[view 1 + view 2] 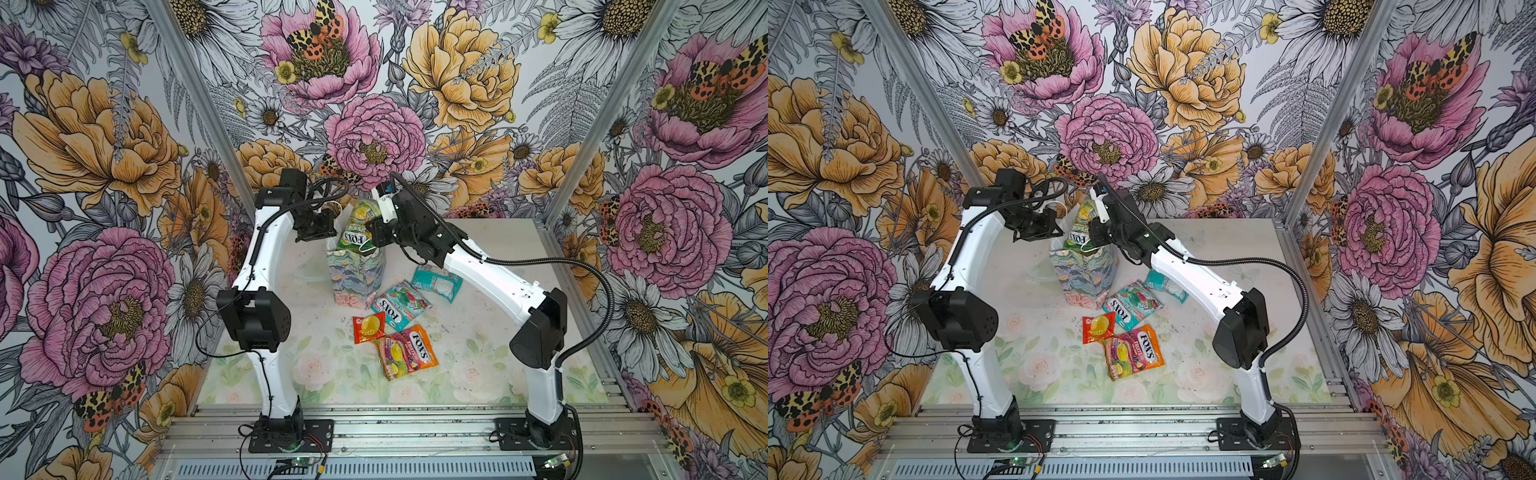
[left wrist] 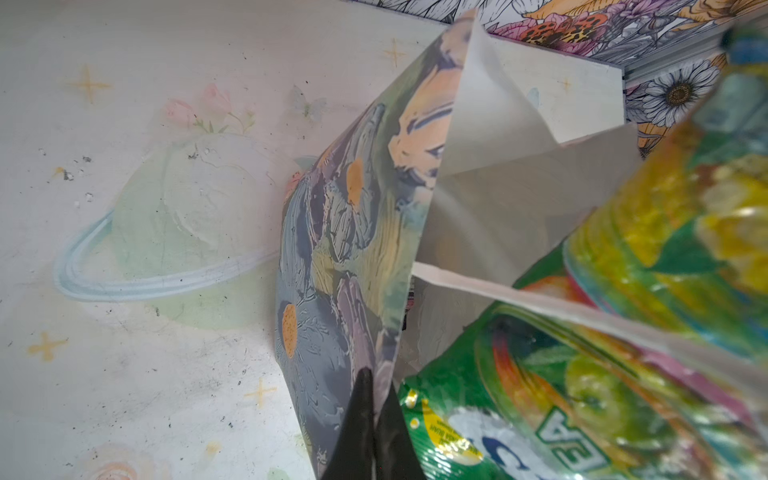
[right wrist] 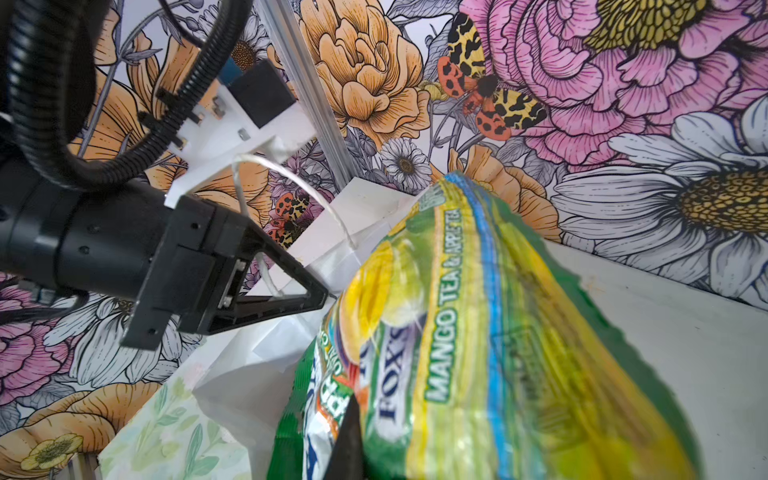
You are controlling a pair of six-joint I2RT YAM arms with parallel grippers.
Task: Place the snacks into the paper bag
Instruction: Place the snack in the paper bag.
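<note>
Both top views: floral walls (image 1: 104, 145), pastel tabletop (image 1: 478, 332) — left jaws pinch bag (image 1: 353, 274); right jaws clamp yellow-green packet (image 1: 365, 211).

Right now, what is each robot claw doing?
Left gripper: closed, pinching the paper bag at its edge.
Right gripper: closed on a yellow-green candy packet.

Loose snacks (image 1: 401, 305) before paper bag (image 1: 353, 274)

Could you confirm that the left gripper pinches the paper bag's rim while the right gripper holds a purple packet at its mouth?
Not purple: the right wrist view shows the packet in the right gripper is green and yellow. The left gripper does pinch the paper bag's rim.
</note>
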